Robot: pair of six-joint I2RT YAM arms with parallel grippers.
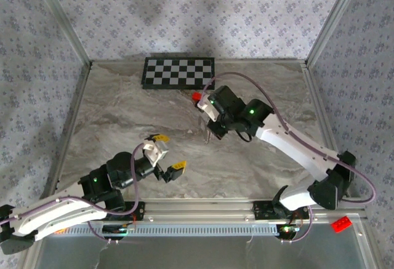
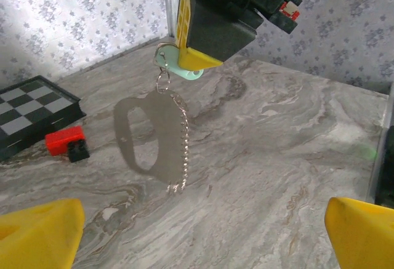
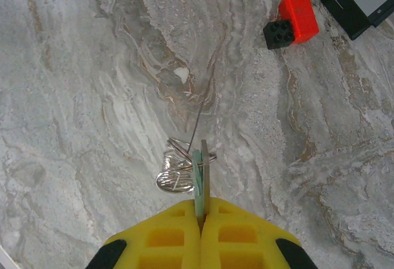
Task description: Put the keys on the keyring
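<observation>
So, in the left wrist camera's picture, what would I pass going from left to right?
Checkerboard → red block → dangling keyring.

The key (image 2: pixel 182 71) has a mint-green head; the keyring (image 2: pixel 185 143) is silvery. The block (image 2: pixel 64 140) is red, the checkerboard (image 2: pixel 31 112) black-and-white, the worktop (image 2: pixel 277 158) grey-veined marble.

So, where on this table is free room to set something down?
Bare marble lies left of the checkerboard, toward the left wall, and in the far right corner behind the right arm. Crowded: the middle, with the open left gripper, the right gripper shut on the key with keyring hanging, and the red block.
</observation>
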